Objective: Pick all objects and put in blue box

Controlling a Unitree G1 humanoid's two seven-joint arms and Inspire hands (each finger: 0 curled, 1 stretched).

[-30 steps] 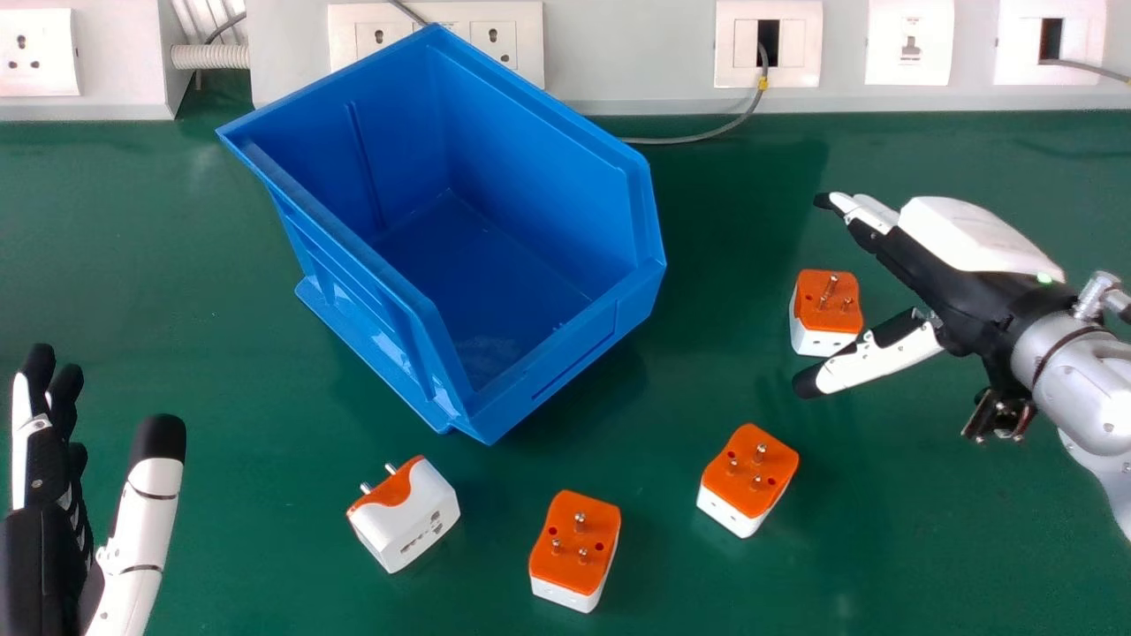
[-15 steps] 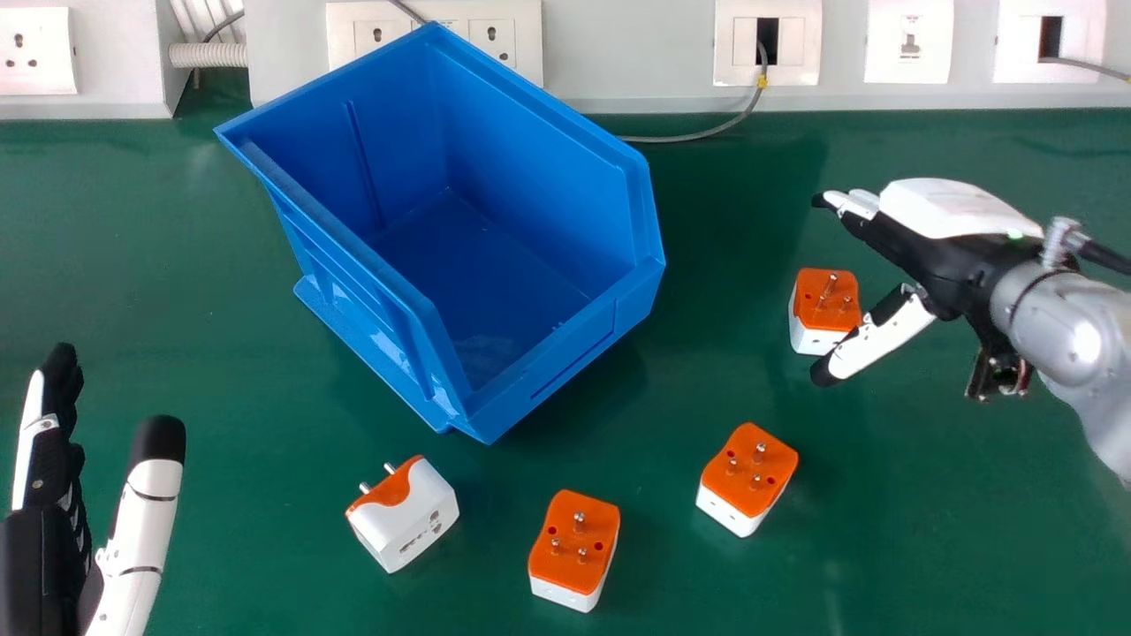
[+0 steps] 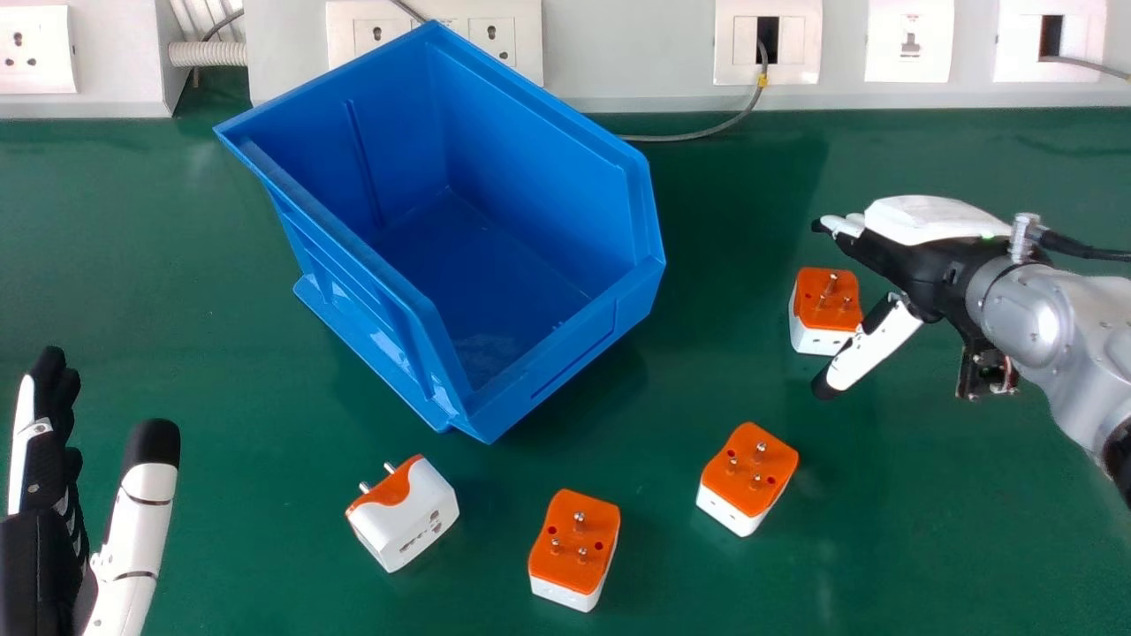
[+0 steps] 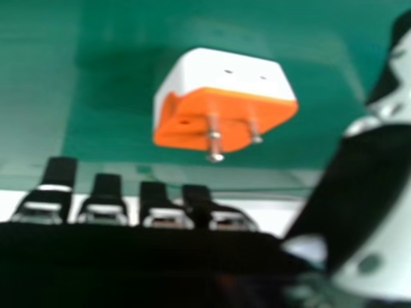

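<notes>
My right hand (image 3: 928, 265) is open at the right of the head view, with the far-right orange and white adapter (image 3: 826, 305) between its straight fingers and thumb, not gripped. In the right hand view that adapter (image 4: 225, 102) shows its pins, beyond the hand (image 4: 154, 218). Three more adapters lie on the table: one on its side (image 3: 406, 517), one pins up (image 3: 576, 548), another pins up (image 3: 749, 473). The blue box (image 3: 565, 353) stands behind them with its bare floor visible. My left hand (image 3: 44, 548) rests open at the left edge.
Green table (image 3: 221, 353) lies under everything. A white trunking with sockets (image 3: 627, 53) runs along the back, and a grey cable (image 3: 689, 137) droops from it onto the table behind the box.
The right hand and its forearm have shifted left in the head view, with the palm turning and the thumb tilting more steeply. The left hand has moved slightly left. All four adapters stay put.
</notes>
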